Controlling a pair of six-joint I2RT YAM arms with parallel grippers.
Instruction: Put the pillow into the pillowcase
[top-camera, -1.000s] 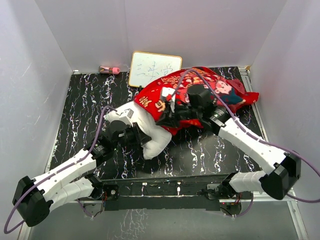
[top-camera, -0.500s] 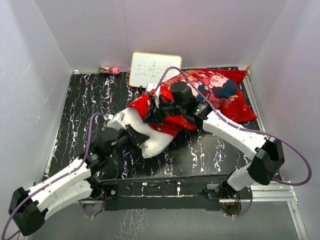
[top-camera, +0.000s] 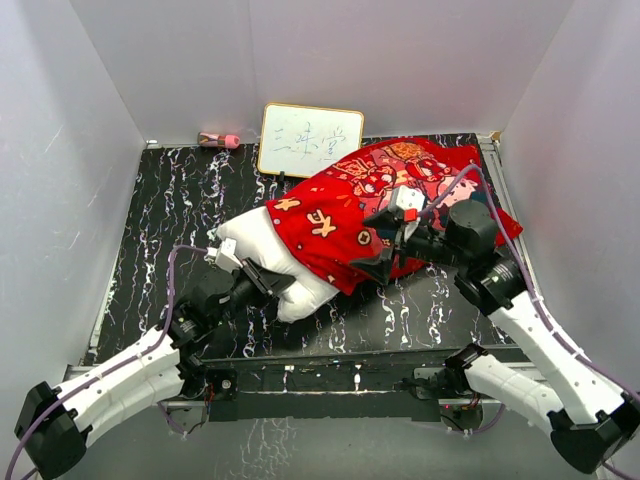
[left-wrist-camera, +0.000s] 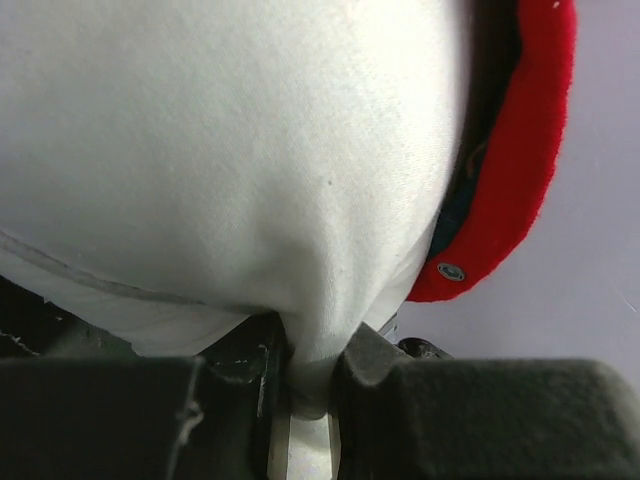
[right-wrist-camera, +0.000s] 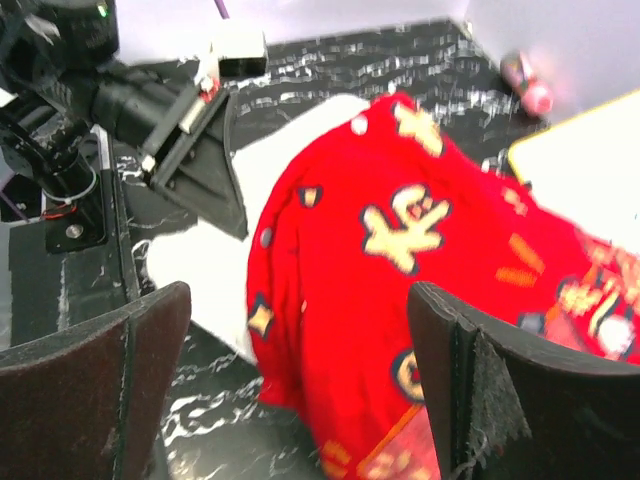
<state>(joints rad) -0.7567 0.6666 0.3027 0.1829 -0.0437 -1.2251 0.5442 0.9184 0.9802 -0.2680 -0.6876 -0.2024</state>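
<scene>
From above, the big plump white cloth pillow (top-camera: 262, 250) lies mid-way along the black table with white streaks (top-camera: 165, 195). Its far end is inside the bright red cloth pillowcase with gold pictures (top-camera: 370, 185), which reaches toward the far right corner.

From the left wrist, the left gripper (left-wrist-camera: 310, 375) is pinched tight on a fold of the pillow (left-wrist-camera: 220, 140).

From the right wrist, the right gripper (right-wrist-camera: 295, 310) is wide apart and holds nothing, just over the pillowcase (right-wrist-camera: 400, 250). With the case let go, a push could slide both along together, or bunch the cloth up
</scene>
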